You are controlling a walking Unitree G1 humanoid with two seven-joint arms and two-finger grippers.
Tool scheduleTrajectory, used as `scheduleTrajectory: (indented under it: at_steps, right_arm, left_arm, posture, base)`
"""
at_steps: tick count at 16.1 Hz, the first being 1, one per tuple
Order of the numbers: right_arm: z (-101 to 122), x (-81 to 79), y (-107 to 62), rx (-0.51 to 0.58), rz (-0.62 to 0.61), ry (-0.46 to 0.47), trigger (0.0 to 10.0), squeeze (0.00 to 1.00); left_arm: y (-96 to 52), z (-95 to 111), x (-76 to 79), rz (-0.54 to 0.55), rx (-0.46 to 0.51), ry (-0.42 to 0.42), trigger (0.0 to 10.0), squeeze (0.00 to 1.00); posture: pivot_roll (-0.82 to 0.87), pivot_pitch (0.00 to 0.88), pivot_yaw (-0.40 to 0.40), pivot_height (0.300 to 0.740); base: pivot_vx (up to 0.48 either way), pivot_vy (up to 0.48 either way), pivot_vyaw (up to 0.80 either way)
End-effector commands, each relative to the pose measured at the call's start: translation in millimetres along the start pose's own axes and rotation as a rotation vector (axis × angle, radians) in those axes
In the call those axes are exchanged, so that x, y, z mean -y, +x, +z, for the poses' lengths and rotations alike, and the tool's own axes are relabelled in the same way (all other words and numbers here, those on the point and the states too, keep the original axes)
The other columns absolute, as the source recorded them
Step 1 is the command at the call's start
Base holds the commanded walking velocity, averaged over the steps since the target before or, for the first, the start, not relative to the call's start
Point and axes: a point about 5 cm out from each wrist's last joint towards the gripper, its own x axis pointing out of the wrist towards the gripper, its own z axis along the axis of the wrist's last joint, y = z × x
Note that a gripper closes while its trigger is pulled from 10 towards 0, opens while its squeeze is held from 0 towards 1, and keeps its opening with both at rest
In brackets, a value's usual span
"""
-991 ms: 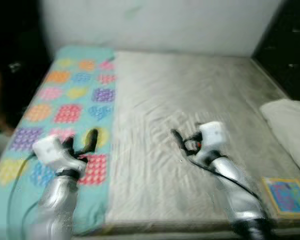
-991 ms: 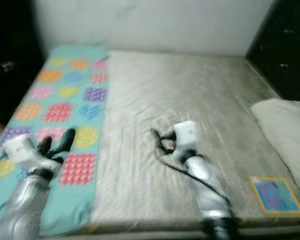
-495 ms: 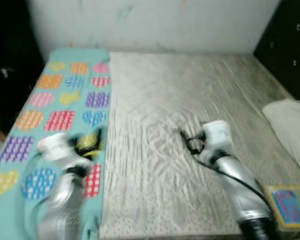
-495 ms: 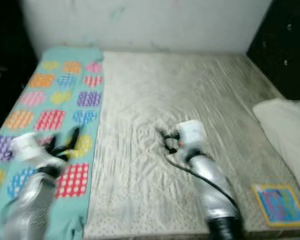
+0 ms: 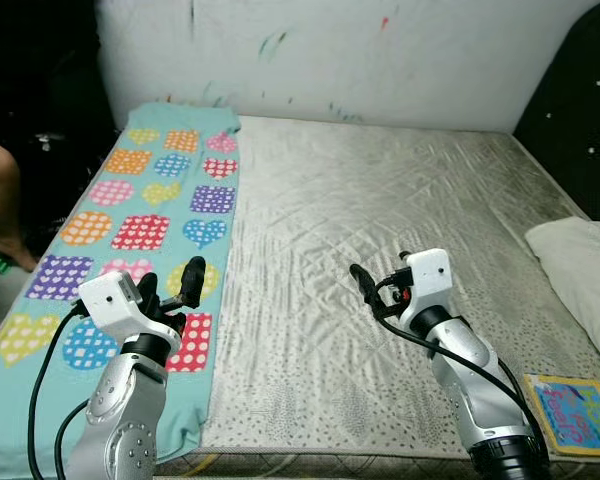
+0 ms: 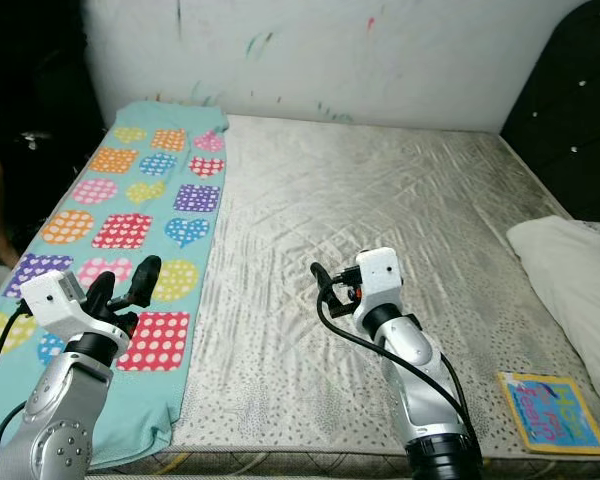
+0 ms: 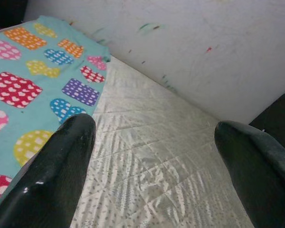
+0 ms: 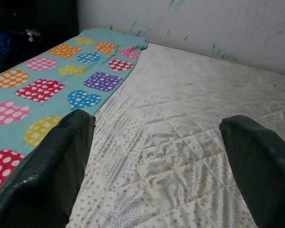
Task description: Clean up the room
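Observation:
A teal blanket (image 5: 140, 215) patterned with colourful hearts and squares lies flat along the left side of a bare grey mattress (image 5: 380, 210). My left gripper (image 5: 170, 287) hovers open over the blanket's near part, holding nothing. My right gripper (image 5: 368, 290) is held open over the middle of the mattress, also with nothing in it. In the left wrist view the two black fingers (image 7: 61, 156) stand wide apart above the blanket's edge. A white pillow (image 5: 585, 260) lies at the right edge, and a colourful book (image 5: 572, 400) rests on the near right corner.
A white wall (image 5: 360, 50) with paint marks backs the bed. A dark headboard (image 5: 580, 130) stands at the right. A person's bare leg (image 5: 2, 205) shows at the far left beside the bed, in a dark area.
The earlier blur is gone and the view has shifted slightly as the camera settled. Both arms stay raised over the bed in about the same places, grippers still open.

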Motion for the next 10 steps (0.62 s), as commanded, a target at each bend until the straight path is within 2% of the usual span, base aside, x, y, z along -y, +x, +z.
scheduleTrajectory:
  at_steps: [1, 4, 5, 10]
  right_arm:
    - [4.1, 4.7, 0.8, 0.012, -0.008, -0.013, 10.0, 0.00]
    - [6.1, 4.9, 2.4, 0.016, -0.004, -0.017, 10.0, 0.00]
    - [6.4, 5.1, 2.5, 0.017, -0.004, -0.018, 10.0, 0.00]
    - [6.8, 5.3, 1.5, 0.019, -0.007, -0.020, 10.0, 0.00]
  left_arm:
    - [1.3, -1.6, 1.2, -0.003, -0.004, -0.002, 10.0, 0.00]
    - [1.7, -2.8, -0.8, 0.013, -0.008, -0.014, 10.0, 0.00]
    - [1.8, -2.6, -0.6, 0.012, -0.005, -0.016, 10.0, 0.00]
    - [2.4, -2.4, -0.4, 0.010, -0.002, -0.024, 10.0, 0.00]
  posture:
    - [-0.04, 0.014, -0.072, 0.740]
    - [-0.04, 0.012, -0.075, 0.740]
    - [-0.04, 0.013, -0.076, 0.740]
    - [-0.04, 0.017, -0.073, 0.740]
  base:
    - [0.000, 0.000, 0.00]
    - [0.000, 0.000, 0.00]
    - [0.000, 0.285, 0.00]
    - [0.000, 0.480, 0.00]
